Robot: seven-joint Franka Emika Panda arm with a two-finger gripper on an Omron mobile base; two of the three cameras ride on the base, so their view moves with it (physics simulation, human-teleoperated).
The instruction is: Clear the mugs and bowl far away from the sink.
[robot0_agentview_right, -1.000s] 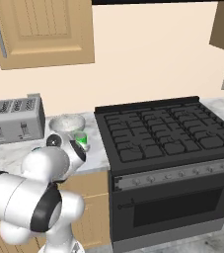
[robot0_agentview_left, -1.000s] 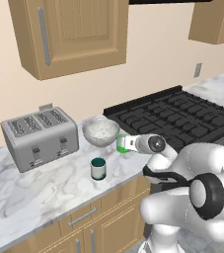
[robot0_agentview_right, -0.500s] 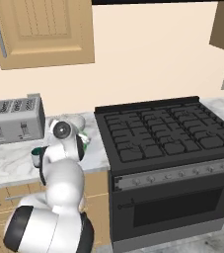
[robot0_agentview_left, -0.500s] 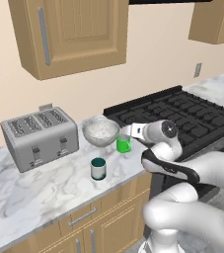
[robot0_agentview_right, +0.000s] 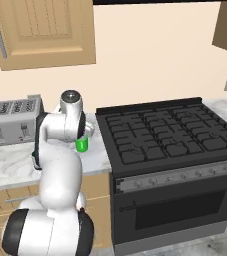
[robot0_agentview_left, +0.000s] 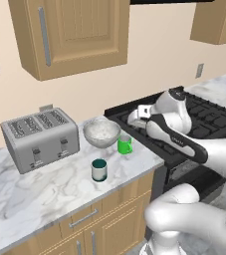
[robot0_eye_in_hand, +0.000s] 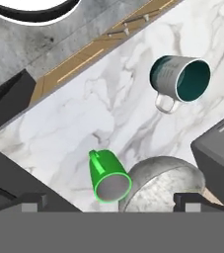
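The bright green mug [robot0_agentview_left: 125, 144] stands on the marble counter [robot0_agentview_left: 45, 189] just in front of the whitish speckled bowl [robot0_agentview_left: 102, 132]. The dark teal mug [robot0_agentview_left: 99, 170] stands nearer the counter's front edge. My gripper [robot0_agentview_left: 134, 118] hangs open above the green mug and the bowl's right side, holding nothing. In the hand view the green mug [robot0_eye_in_hand: 108, 178] and bowl [robot0_eye_in_hand: 163, 185] lie between my spread fingertips [robot0_eye_in_hand: 32, 202], and the teal mug [robot0_eye_in_hand: 180, 79] is farther off. The green mug [robot0_agentview_right: 81, 144] peeks out beside my arm in the right base view. The sink is out of view.
A silver toaster [robot0_agentview_left: 40, 137] stands left of the bowl on the counter. The black stovetop [robot0_agentview_right: 175, 135] borders the counter on the right, close to the green mug. Wooden cabinets [robot0_agentview_left: 74, 30] hang above, and drawers run below the counter edge.
My arm has unfolded and the hand has risen from beside the green mug to above it and the bowl. The mugs and bowl have not moved.
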